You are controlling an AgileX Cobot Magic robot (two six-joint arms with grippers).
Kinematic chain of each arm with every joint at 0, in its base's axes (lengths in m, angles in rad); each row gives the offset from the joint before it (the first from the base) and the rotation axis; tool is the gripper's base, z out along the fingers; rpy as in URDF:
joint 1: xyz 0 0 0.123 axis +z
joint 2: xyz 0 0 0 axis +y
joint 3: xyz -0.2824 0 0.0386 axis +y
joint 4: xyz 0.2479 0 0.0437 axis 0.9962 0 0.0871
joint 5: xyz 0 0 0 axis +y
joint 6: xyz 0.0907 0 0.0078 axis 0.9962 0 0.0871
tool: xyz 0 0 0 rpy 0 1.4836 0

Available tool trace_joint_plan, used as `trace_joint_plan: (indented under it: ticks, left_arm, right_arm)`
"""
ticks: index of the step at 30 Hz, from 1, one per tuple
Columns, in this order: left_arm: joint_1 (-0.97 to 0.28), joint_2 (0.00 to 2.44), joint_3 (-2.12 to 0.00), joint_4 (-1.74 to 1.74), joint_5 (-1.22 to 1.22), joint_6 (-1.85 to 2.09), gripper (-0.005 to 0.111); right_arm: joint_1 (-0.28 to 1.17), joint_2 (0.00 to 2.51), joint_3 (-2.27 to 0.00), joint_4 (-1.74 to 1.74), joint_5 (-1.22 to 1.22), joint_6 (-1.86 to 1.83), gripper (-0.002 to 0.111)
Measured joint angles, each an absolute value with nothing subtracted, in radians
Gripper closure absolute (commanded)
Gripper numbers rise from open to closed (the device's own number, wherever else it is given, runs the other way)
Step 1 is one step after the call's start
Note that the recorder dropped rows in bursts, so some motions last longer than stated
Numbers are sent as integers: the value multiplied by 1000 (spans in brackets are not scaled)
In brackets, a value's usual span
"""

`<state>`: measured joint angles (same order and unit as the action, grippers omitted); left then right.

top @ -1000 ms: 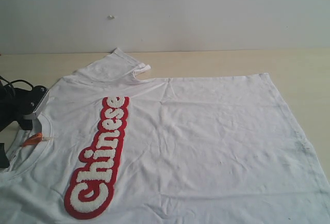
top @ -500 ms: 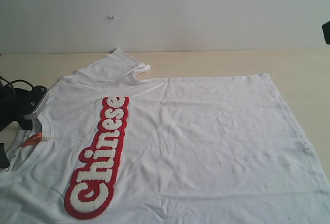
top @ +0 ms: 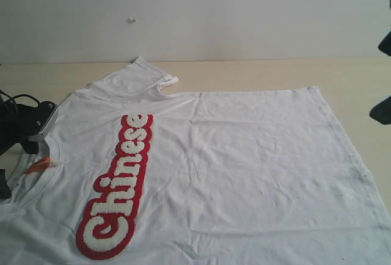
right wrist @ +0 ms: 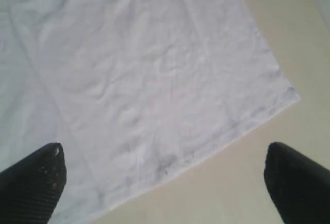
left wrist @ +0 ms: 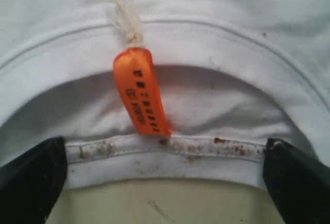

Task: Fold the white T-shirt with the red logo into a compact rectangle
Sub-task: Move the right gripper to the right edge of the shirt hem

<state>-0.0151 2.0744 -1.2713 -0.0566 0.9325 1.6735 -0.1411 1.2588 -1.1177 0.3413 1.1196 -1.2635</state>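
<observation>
The white T-shirt [top: 244, 167] lies flat, its red logo [top: 120, 182] reading "Chinese".

White T-shirt [top: 244, 161], red logo [top: 119, 185], orange tag [left wrist: 140, 91].

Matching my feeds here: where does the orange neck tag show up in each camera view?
Exterior view: the orange tag is at the far left, inside the collar, left of the red logo.
Left wrist view: the tag is mid-picture, lying across the collar opening.
Right wrist view: not in it; only plain cloth and a hem corner.
Shared landmark: the collar, in the exterior and left wrist views; the right wrist view shares only the T-shirt.
</observation>
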Motion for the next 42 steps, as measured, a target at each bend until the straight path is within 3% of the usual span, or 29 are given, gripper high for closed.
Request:
trace_joint_plan:
  ticks: [10,23,33,42]
  left_arm:
    - [-15,2074,-1271,-57,932,1673,2]
    - [-15,2074,-1271,-57,932,1673,2]
    - [-15,2074,-1271,-57,932,1673,2]
    - [-15,2074,-1271,-57,932,1673,2]
  right_arm:
    - [-141,1452,-1118,6,1023,-1198,3]
    - [-141,1662,-1122,-15,893,-1435,3]
    - [-141,1912,-1375,-23,962,-1461,3]
    - [-141,2026,-1395,-65,962,-1462,3]
